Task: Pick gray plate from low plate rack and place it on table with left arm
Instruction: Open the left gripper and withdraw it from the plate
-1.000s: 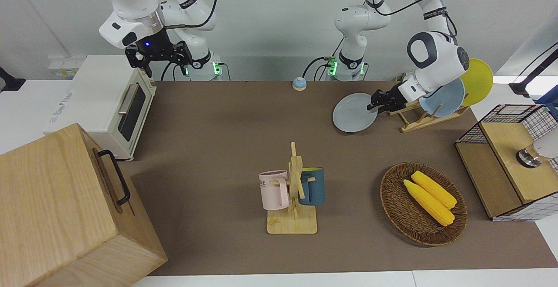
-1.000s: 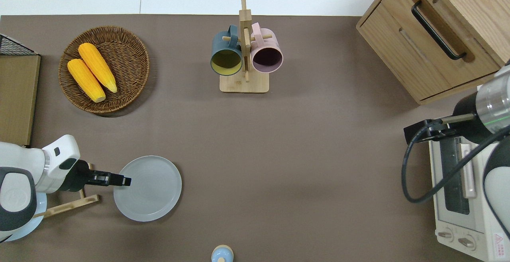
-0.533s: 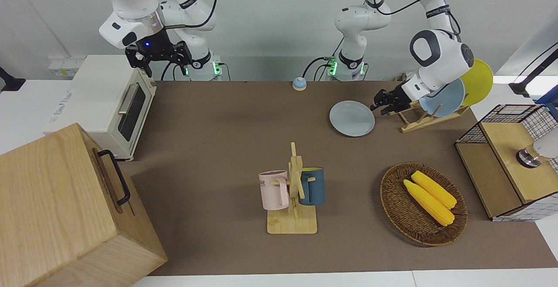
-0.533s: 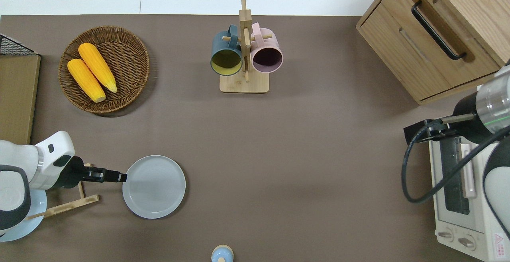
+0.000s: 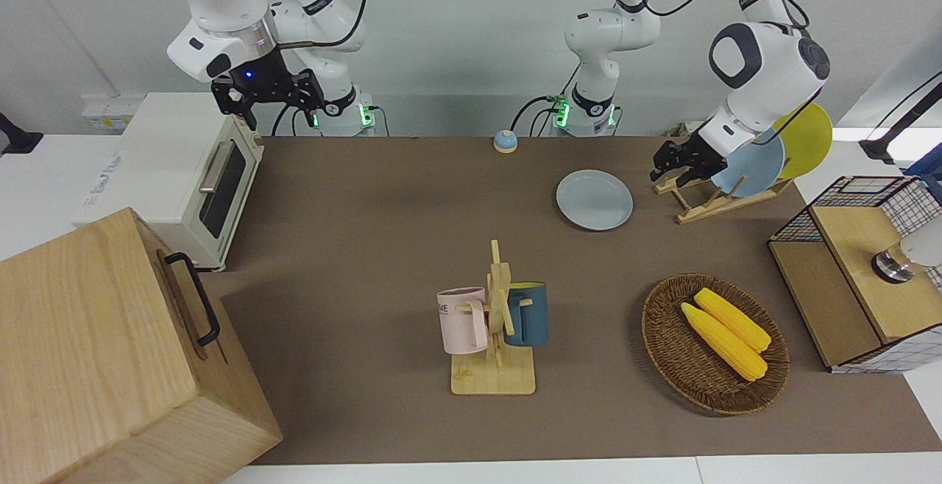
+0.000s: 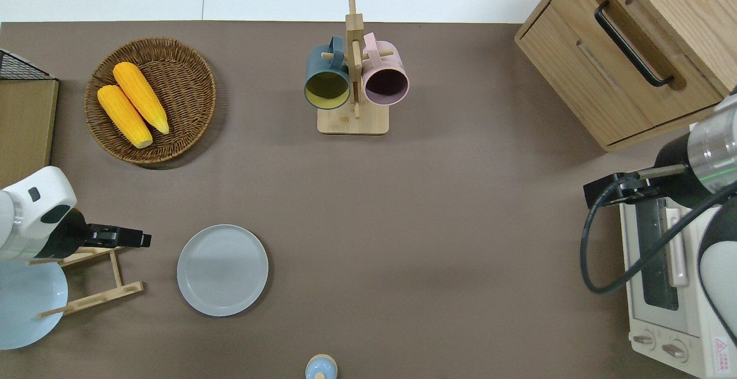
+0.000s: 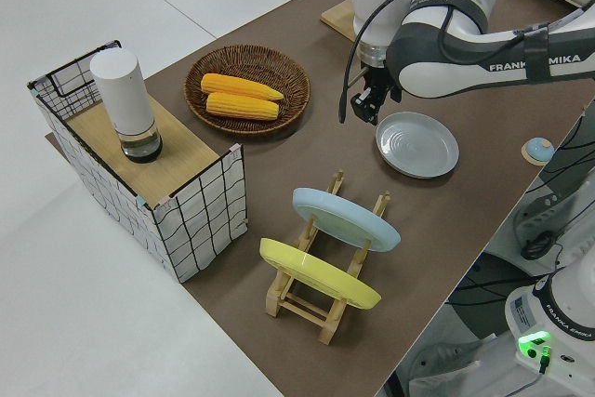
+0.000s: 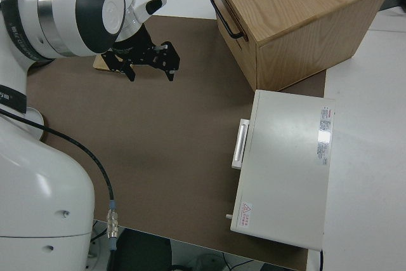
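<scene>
Gray plate [image 6: 222,269] lies flat on the table [image 6: 432,223], near the robots, just beside the low plate rack [image 6: 92,275] on the side toward the table's middle. Over the rack's front end hangs the left gripper [image 6: 138,239], empty and clear of the plate; its fingers are spread. The right arm [image 5: 221,6] is parked.

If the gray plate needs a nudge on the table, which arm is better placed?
Left, probably. The left gripper hangs over the low plate rack right beside the gray plate; the right arm is parked at the table's opposite end.
</scene>
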`<control>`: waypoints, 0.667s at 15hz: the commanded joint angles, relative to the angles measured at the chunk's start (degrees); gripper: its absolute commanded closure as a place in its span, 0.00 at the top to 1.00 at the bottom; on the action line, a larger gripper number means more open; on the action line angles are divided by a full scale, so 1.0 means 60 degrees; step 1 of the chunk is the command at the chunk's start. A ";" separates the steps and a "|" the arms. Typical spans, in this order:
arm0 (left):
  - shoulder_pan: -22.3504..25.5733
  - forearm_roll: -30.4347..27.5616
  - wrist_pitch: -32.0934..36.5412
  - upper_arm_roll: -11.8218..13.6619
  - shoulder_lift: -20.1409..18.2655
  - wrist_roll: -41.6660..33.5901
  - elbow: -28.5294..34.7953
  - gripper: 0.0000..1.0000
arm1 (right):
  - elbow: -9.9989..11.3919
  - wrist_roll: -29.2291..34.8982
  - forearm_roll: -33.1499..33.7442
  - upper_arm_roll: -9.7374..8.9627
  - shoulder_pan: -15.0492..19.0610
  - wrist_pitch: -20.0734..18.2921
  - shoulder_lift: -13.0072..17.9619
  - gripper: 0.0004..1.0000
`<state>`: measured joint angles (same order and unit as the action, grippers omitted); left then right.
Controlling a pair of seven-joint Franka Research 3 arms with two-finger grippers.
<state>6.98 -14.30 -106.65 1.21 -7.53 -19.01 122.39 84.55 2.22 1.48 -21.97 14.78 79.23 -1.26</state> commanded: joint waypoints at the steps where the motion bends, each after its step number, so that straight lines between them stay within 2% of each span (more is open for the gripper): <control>1: -0.0167 0.1091 0.0942 -0.0069 -0.0035 0.0910 -0.1294 0.86 | -0.0072 0.0113 0.0061 -0.0206 0.0232 -0.0124 0.0019 0.98; 3: -0.0197 0.1531 0.1352 -0.0142 -0.0020 0.1117 -0.1968 0.98 | -0.0072 0.0113 0.0061 -0.0206 0.0232 -0.0110 0.0019 0.98; 10: -0.0211 0.2324 0.2290 -0.0464 0.0024 0.1205 -0.3479 0.99 | -0.0058 0.0113 0.0061 -0.0191 0.0232 -0.0110 0.0019 0.98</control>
<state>6.31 -2.39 -95.87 -1.08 -8.30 -13.12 105.25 84.55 2.22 1.48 -21.97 14.78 79.23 -1.26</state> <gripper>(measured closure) 0.004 0.013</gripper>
